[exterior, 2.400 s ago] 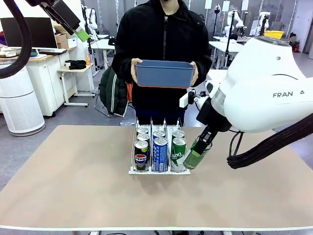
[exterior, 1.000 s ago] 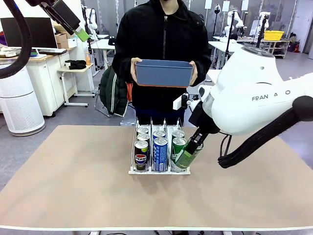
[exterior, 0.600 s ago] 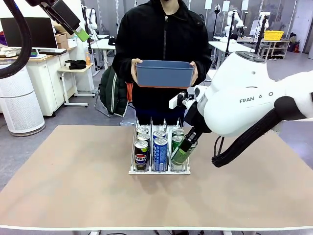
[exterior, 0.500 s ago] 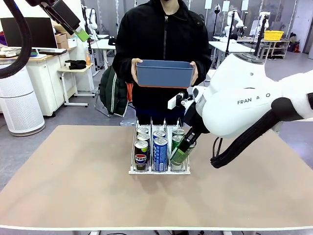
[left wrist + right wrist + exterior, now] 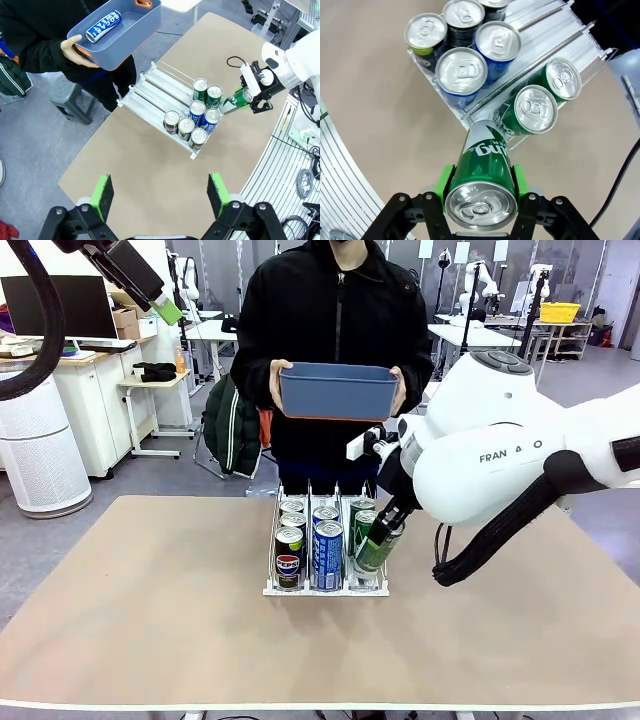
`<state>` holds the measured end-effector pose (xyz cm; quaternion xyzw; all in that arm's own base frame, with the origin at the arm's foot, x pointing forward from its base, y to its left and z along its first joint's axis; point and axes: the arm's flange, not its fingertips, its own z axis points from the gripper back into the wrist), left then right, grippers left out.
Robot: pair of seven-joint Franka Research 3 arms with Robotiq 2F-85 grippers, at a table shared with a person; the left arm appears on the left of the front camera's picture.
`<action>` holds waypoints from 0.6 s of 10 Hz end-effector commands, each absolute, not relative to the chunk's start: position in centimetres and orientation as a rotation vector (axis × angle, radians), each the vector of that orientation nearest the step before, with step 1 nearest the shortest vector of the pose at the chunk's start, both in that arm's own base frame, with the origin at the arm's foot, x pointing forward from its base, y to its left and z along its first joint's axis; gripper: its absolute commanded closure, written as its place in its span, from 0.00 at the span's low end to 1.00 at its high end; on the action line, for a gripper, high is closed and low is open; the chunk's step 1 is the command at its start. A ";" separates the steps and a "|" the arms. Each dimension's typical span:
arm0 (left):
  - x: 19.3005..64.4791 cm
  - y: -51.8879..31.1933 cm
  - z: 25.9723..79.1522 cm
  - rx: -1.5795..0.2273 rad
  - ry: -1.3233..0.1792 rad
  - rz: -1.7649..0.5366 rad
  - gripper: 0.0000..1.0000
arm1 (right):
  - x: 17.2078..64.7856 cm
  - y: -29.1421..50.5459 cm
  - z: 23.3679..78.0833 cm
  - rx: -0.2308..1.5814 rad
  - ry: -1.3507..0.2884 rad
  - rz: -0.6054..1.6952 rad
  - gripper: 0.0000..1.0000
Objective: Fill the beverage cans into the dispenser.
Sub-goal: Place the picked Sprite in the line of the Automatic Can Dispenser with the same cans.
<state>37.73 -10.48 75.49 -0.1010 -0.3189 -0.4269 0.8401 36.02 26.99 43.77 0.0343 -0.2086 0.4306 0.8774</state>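
Grip of the right claw on a green can: green pads pressed on both sides of it, near the silver top. In the front view, just right of middle, held tilted, with the lower end down at the front of the dispenser, at its right lane. Just behind it in the right wrist view, two green cans upright in that lane; beside them blue cans and black cans in the other lanes. Contact of the held can with the rack: cannot tell. Left claw high above the worktop, fingers wide apart, nothing between. At upper left of that view, a blue bin in a person's hand, with one blue can lying inside.
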 end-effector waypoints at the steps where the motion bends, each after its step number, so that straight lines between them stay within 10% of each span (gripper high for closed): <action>1: 37.7 -10.4 75.4 -0.216 -0.672 -0.905 0.00 | 38.1 27.8 43.9 0.027 -0.509 0.859 0.42; 6: 37.7 -10.4 75.4 -0.216 -0.672 -0.905 0.00 | 39.9 28.3 42.0 0.046 -0.467 0.887 0.42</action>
